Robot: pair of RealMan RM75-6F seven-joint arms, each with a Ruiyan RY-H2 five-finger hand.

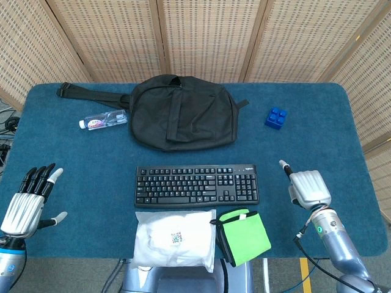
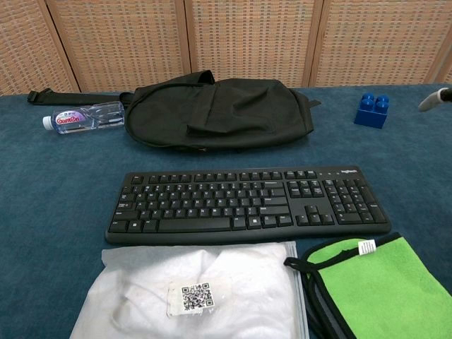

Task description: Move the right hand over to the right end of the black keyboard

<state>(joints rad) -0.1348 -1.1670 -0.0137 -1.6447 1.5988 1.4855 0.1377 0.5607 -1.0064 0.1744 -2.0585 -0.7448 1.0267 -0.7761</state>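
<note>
The black keyboard (image 1: 197, 185) lies across the middle of the blue table, and it also shows in the chest view as the keyboard (image 2: 247, 203). My right hand (image 1: 307, 187) hovers a short way to the right of the keyboard's right end, apart from it. Its fingers are curled in with one fingertip (image 1: 283, 163) sticking out toward the keyboard, and it holds nothing. In the chest view only that fingertip (image 2: 434, 99) shows, at the right edge. My left hand (image 1: 27, 201) stays at the table's front left with its fingers spread and nothing in it.
A black bag (image 1: 180, 119) and a water bottle (image 1: 102, 120) lie behind the keyboard. A blue brick (image 1: 276, 117) sits at the back right. A white pouch (image 1: 175, 239) and a green cloth (image 1: 245, 235) lie in front of the keyboard.
</note>
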